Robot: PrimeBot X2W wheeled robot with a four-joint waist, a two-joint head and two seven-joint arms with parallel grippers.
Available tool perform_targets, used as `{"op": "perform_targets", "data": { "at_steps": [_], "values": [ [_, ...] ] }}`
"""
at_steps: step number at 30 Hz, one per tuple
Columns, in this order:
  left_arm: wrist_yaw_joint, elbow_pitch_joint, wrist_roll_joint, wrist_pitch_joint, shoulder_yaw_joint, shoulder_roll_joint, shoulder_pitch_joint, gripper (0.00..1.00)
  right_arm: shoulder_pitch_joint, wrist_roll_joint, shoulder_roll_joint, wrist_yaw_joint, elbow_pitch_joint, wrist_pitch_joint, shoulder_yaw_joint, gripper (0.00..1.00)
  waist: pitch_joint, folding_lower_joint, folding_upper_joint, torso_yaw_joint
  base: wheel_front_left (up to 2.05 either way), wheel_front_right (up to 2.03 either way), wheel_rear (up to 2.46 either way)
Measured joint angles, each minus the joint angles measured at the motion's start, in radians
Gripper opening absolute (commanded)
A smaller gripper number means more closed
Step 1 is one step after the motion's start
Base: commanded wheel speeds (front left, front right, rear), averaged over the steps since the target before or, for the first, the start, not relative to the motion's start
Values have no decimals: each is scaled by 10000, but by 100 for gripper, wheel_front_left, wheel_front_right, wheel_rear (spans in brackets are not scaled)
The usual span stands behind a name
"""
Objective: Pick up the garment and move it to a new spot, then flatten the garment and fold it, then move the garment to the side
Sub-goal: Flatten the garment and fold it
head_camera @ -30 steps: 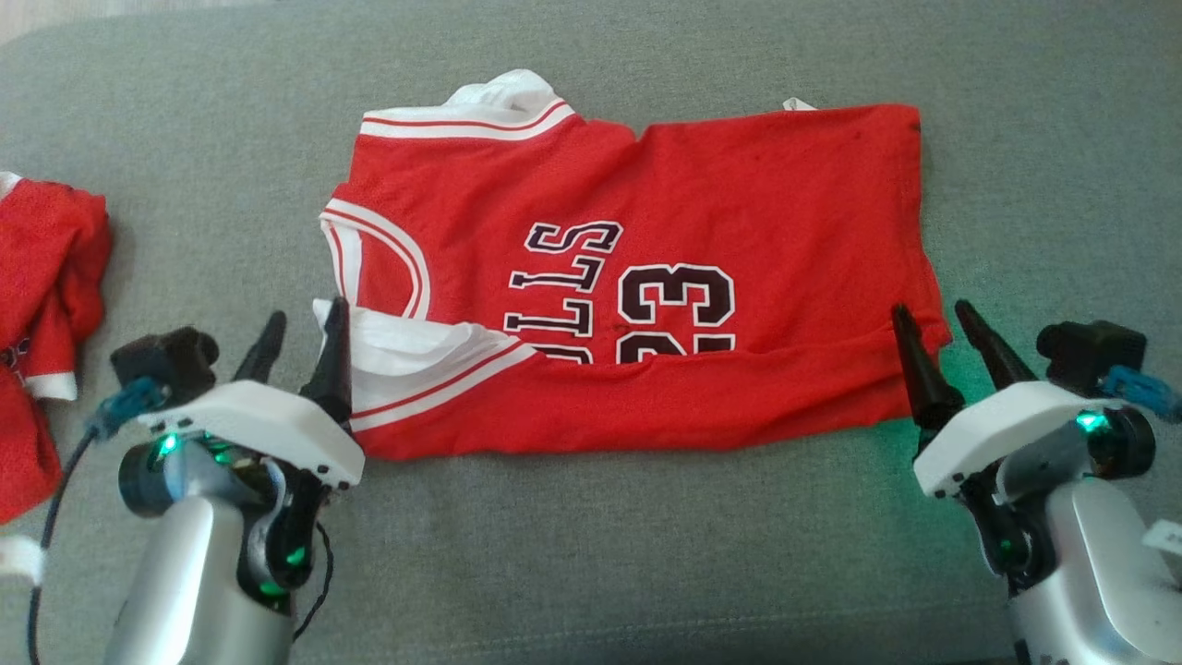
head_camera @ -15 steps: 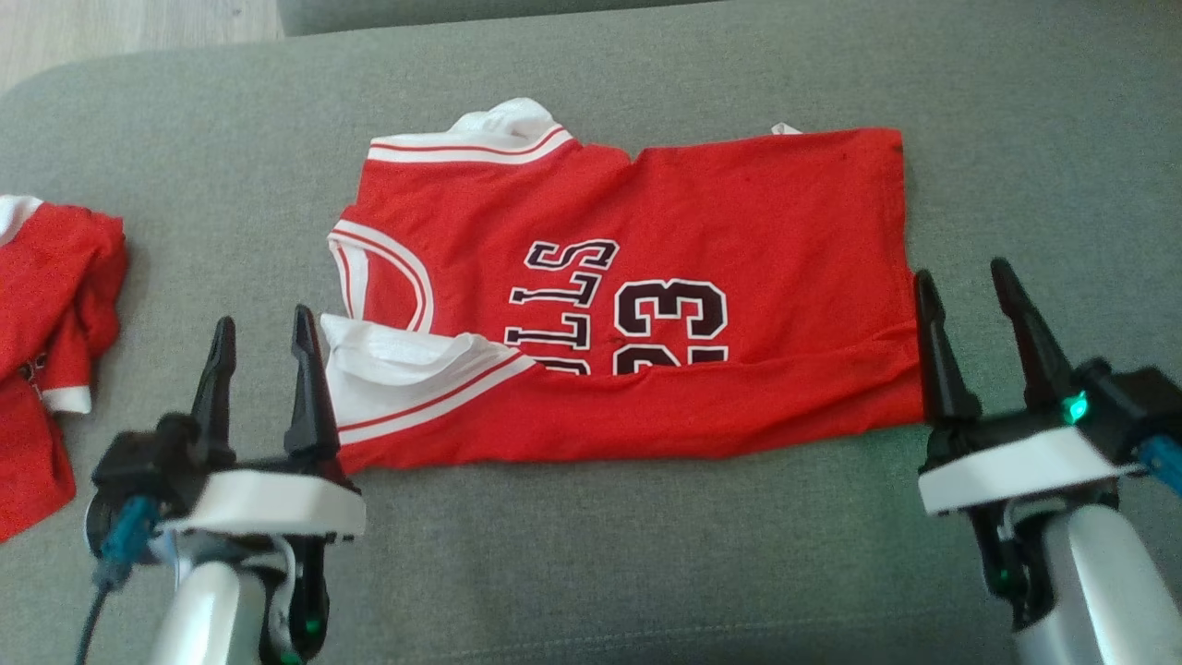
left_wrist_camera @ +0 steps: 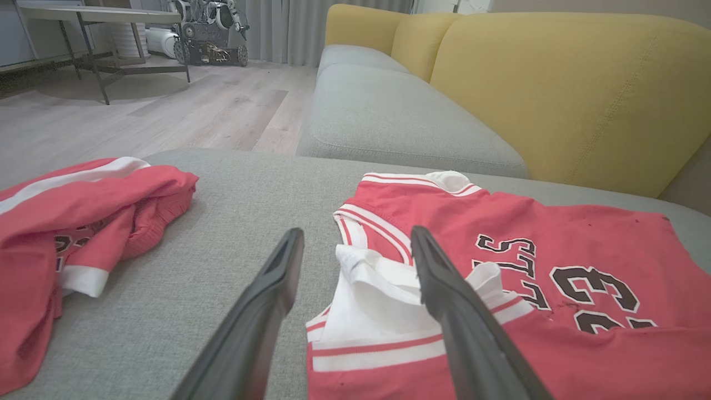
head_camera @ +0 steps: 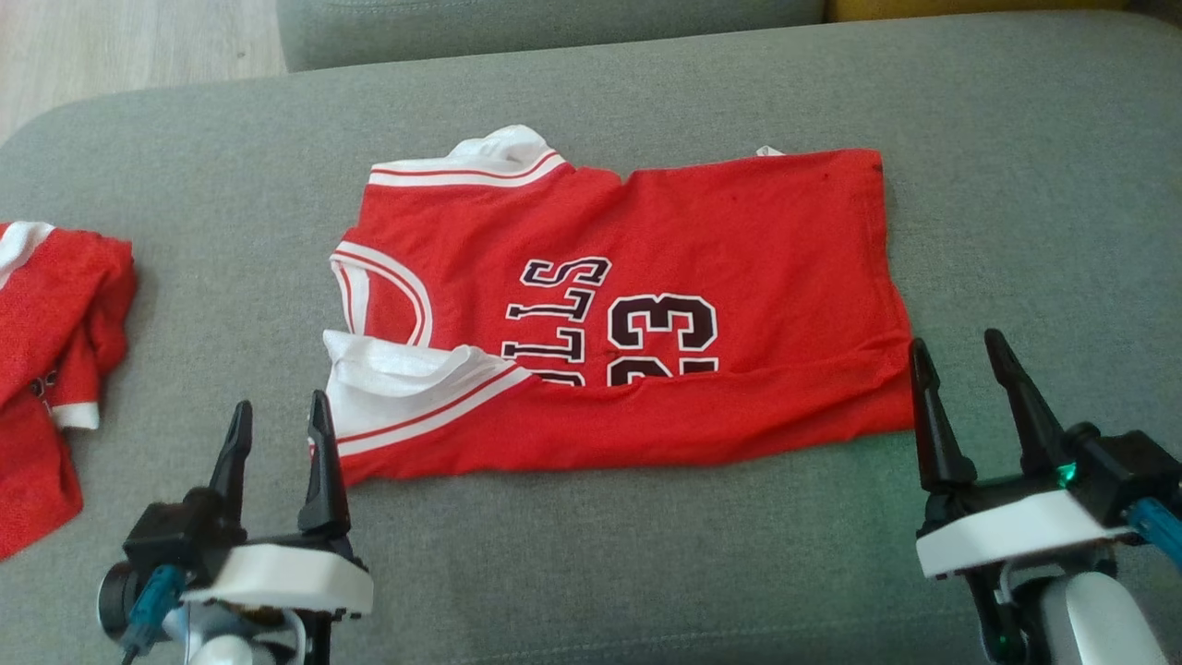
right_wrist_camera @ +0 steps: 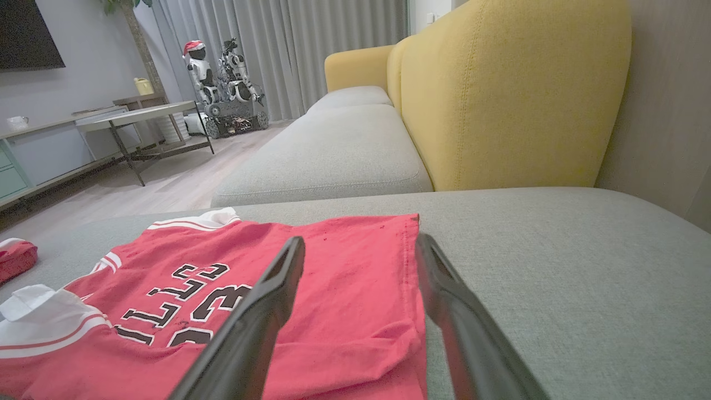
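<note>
The garment (head_camera: pixel 665 277) is a red jersey with white trim and black lettering, lying flat on the grey cushion with its near edge folded over; it shows too in the left wrist view (left_wrist_camera: pixel 555 244) and the right wrist view (right_wrist_camera: pixel 355 278). My left gripper (head_camera: pixel 279 416) stands open just off the jersey's near-left corner, nothing between its fingers. My right gripper (head_camera: pixel 953 349) is open beside the near-right corner, also holding nothing. In the left wrist view the left gripper (left_wrist_camera: pixel 355 236) frames the white collar fold. The right gripper (right_wrist_camera: pixel 360 244) points along the jersey's hem edge.
A second red garment (head_camera: pixel 46 305) lies crumpled at the cushion's left edge, seen also in the left wrist view (left_wrist_camera: pixel 83 205). A yellow sofa back (right_wrist_camera: pixel 500 94) and another grey seat (left_wrist_camera: pixel 389 116) lie beyond. Wooden floor (head_camera: pixel 129 46) is past the far-left edge.
Both grippers have drawn back toward me from the jersey's near corners and stand clear of it. The head camera has tilted, shifting the whole picture downward.
</note>
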Motion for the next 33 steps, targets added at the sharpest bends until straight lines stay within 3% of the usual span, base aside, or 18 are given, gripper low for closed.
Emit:
{"op": "perform_targets", "data": {
  "at_steps": [10, 14, 25, 33],
  "values": [
    [-4, 146, -4, 0, -23, 2, -1, 100, 1, 4, 54, 0, -21, 165, -2, 100, -72, 0, 0, 6, 0, 0, 0],
    [-194, 508, -199, 92, -224, -17, -27, 100, -1, 48, 54, 0, 196, 278, -33, 100, -27, 0, 0, 62, 0, 0, 0],
    [-991, 3264, -1498, 1091, -313, -328, -1112, 100, -491, 15, 96, 0, 2541, 1444, -545, 100, 501, 0, 0, 137, 0, 0, 0],
    [-1384, 4447, -2031, 1323, -234, -353, -2290, 100, -1477, -59, 238, 0, 3676, 1896, -608, 100, 881, 0, 0, 153, 0, 0, 0]
  ]
}}
